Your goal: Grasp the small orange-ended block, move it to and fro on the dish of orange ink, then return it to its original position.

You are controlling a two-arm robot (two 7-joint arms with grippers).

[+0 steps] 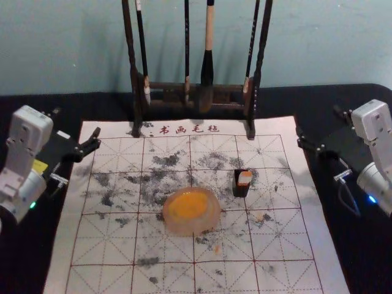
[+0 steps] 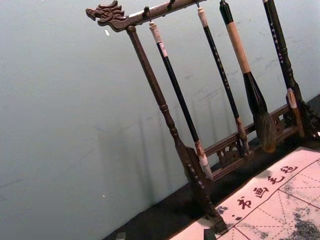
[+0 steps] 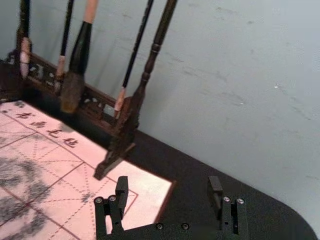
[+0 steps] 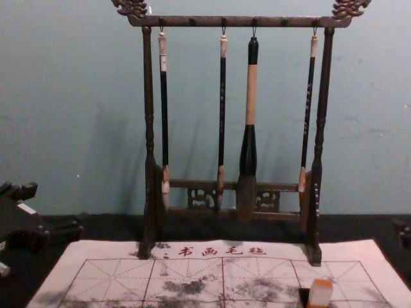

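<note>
Flanking the mat (image 1: 168, 278), left gripper (image 1: 77, 121) and right gripper (image 1: 318, 120) gape, the latter cropped in the chest view.

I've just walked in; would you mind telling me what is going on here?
Nothing is being handled now: the left gripper and right gripper hang open and empty beside the white, grid-marked mat. On it, the small white block with an orange end sits at a black holder, right of the pale dish of orange ink.
</note>
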